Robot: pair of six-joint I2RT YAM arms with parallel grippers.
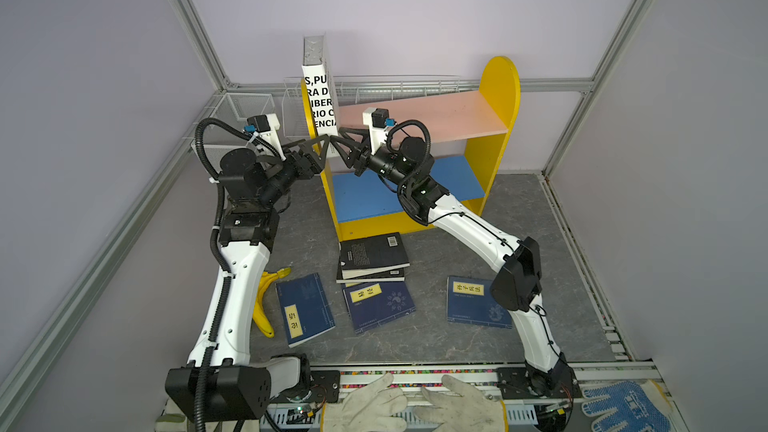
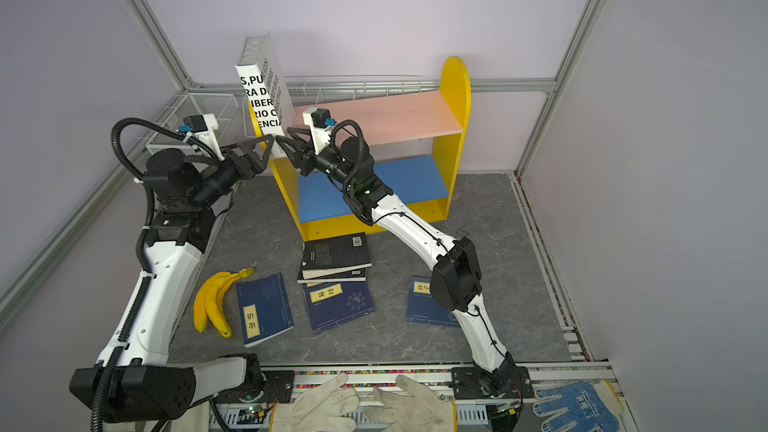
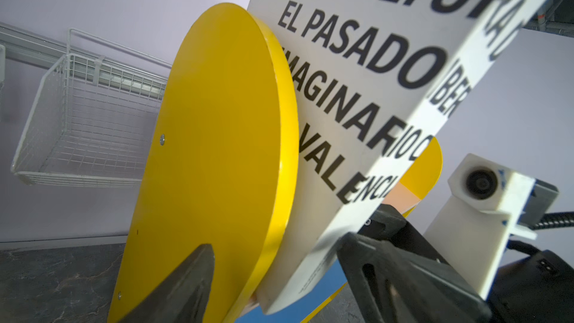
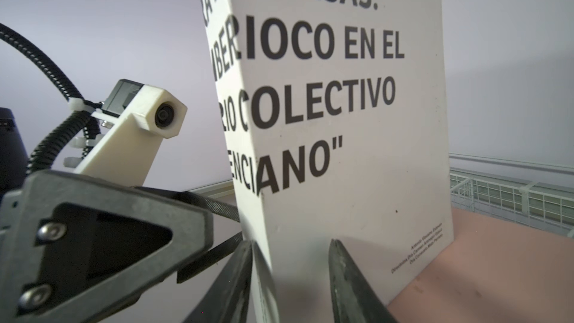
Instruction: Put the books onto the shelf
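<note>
White work gloves (image 1: 374,403) lie at the lower edge; upper centre, the large white book (image 1: 319,93) stands on the pink board (image 1: 436,114) of the shelf (image 1: 498,89). With the left pincer (image 3: 278,240) spread and the right pincer (image 4: 292,243) flanking its spine, grip unclear, it looks stiff, heavy and slick: hold low.

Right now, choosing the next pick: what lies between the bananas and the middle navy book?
Another navy book, flat with its yellow label up, between the bananas and the middle navy book; both top views show it.
</note>
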